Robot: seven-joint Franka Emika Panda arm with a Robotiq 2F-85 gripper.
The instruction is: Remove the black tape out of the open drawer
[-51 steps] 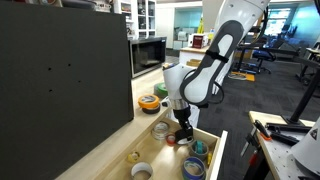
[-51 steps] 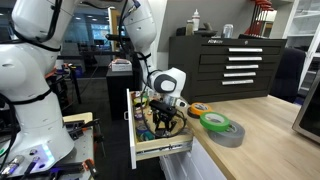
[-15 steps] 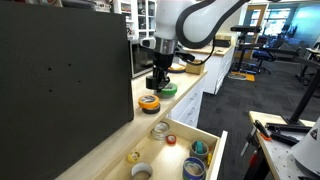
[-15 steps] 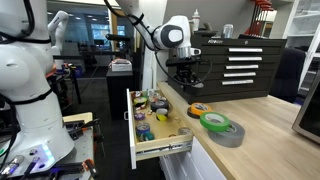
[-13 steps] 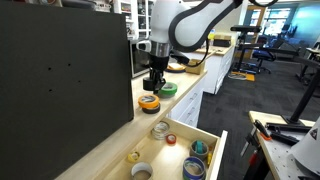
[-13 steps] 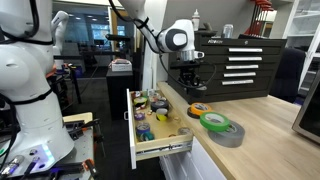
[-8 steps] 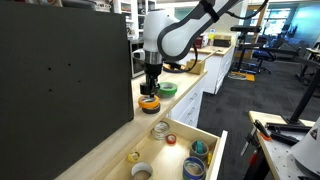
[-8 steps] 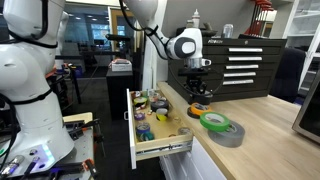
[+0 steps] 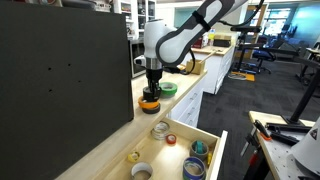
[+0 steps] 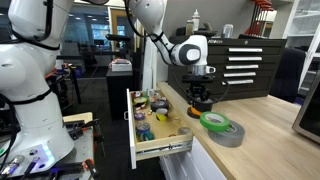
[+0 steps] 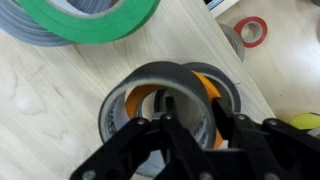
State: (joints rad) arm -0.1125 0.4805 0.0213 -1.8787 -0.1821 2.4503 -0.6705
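My gripper [image 9: 150, 92] hangs over the wooden countertop, to the left of the open drawer [image 9: 218, 155]. It is opening at the black tape [image 9: 150, 97], with one finger inside the ring and one outside. The black tape rests on or just above the yellow-orange roll [image 9: 149, 105]. In the wrist view the gripper [image 11: 190, 128] is at the dark ring [image 11: 128, 88] over the yellow-orange roll [image 11: 213, 92]. An exterior view shows the gripper [image 10: 201, 97], the tape [image 10: 201, 103] and the drawer's white front [image 10: 168, 150].
A green roll [image 9: 168, 88] lies on a grey roll just behind the gripper; it also shows in the other exterior view [image 10: 213, 121] and in the wrist view [image 11: 90, 20]. The drawer holds several other rolls and small items [image 9: 195, 160]. A dark cabinet [image 9: 60, 70] stands to the left.
The gripper has carried the black tape from inside the drawer up and over the countertop. Over the last second it has come down onto the yellow-orange roll.
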